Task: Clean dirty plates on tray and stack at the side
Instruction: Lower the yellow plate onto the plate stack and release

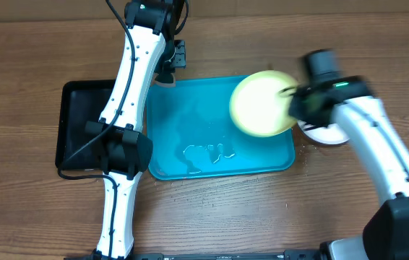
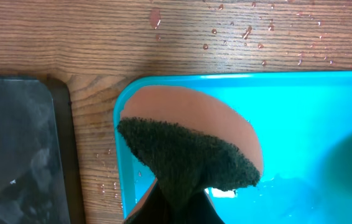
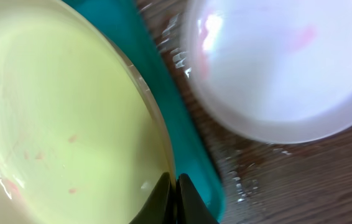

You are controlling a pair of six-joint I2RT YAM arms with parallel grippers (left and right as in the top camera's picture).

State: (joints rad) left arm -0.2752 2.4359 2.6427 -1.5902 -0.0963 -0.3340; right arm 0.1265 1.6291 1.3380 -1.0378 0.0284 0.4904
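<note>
Wooden table, with a black tray at far left, then the turquoise tray. At its upper left corner the left gripper pinches a sponge. Further right, the right gripper nips the rim of the yellow-green plate over the tray's right edge. A white plate lies just beyond. Faint red specks show, but I'd set that plate down on the white one and let go.
</note>
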